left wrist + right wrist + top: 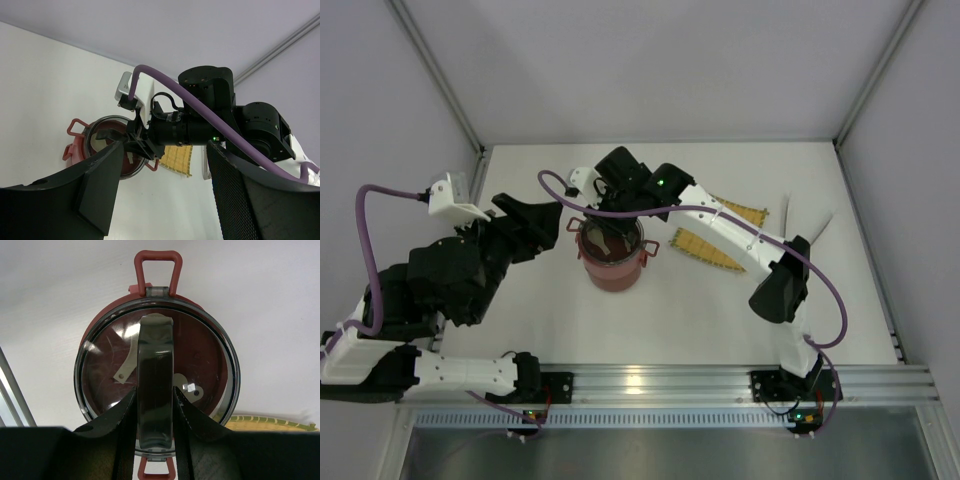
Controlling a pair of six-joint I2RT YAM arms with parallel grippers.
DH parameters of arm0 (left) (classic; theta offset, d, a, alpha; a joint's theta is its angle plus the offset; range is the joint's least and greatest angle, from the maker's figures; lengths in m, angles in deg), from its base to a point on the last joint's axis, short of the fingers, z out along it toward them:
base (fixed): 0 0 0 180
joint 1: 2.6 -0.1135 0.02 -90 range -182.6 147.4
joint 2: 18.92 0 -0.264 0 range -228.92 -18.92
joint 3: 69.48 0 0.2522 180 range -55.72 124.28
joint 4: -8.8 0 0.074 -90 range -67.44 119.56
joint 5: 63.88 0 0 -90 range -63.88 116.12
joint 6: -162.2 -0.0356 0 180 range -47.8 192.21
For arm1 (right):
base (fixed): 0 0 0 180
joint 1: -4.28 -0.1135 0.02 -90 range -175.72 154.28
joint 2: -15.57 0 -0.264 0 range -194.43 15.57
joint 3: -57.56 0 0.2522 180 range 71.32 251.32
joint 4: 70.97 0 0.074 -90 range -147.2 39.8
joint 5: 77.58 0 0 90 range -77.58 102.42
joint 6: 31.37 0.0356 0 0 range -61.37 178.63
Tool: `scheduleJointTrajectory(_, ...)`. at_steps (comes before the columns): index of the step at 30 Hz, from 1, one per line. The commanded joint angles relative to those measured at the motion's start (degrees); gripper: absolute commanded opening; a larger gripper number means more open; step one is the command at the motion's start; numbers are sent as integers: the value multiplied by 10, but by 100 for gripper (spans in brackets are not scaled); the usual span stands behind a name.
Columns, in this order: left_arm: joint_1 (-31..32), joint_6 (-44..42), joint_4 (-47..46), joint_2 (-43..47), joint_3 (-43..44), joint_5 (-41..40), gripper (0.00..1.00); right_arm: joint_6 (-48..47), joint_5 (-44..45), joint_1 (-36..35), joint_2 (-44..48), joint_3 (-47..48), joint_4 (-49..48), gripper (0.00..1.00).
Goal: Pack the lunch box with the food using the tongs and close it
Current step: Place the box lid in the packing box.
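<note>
The dark-red lunch box stands stacked at mid-table. On top of it sits the clear grey domed lid, with a flat red lid showing through it. My right gripper reaches down from above and is shut on the lid's dark strap handle, one finger on each side. My left gripper hovers open just left of the lunch box, holding nothing. The pale tongs lie at the right, partly behind the right arm. No food is in view.
A yellow woven mat lies right of the lunch box, under the right arm. Two cream spoon-shaped pieces show on the red lid beneath the dome. The enclosure's walls stand at the back and on both sides.
</note>
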Motion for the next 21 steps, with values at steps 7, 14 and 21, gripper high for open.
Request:
scheduleJointTrajectory(7,0,6,0,3,-3,-3,72,-3,-12,-9,14,10,-22,7)
scheduleJointTrajectory(14,1,10,5,6,-4,-4,72,-5,-17,-9,-7,38,-14,9)
scheduleJointTrajectory(21,0,12,9,7,-3,-4,72,-5,-20,-9,-17,38,-17,9)
